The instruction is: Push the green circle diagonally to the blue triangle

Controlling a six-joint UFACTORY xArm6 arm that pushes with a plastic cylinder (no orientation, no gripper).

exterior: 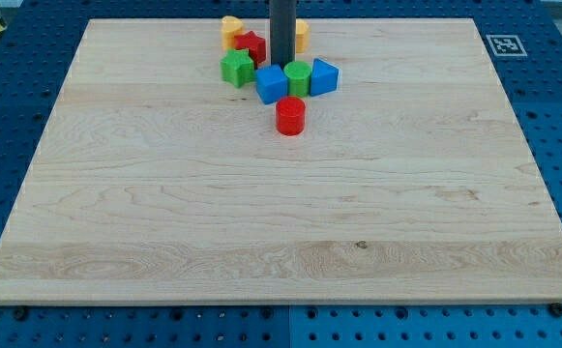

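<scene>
Green circle [297,77], a short cylinder, sits near the view's top of the wooden board [281,222], packed into a tight cluster of blocks. On its right, touching or nearly touching, is the blue triangle [324,76]; on its left, touching, is a blue cube [271,84]. Just below the green circle toward the view's bottom stands a red cylinder [290,115], close to both the circle and the blue cube, though whether it touches them cannot be told.

Further left is a green block [237,69] of star-like shape, with a red block [251,45] just above it and a yellow block [231,30] beyond that, close to the board's top edge. Another yellow block [302,35] peeks out on the rod's right side, mostly hidden.

My tip [281,65] comes down just above the seam between the blue cube and the green circle, on their top-edge side. I carry no fingers, only the straight dark rod, so nothing is pinched or spread.

Open room is scarce above the cluster, where the board's top edge lies near. Toward the view's bottom, left and right, the board runs bare and wide out to its edges, which border a blue pegboard surface [561,116].
</scene>
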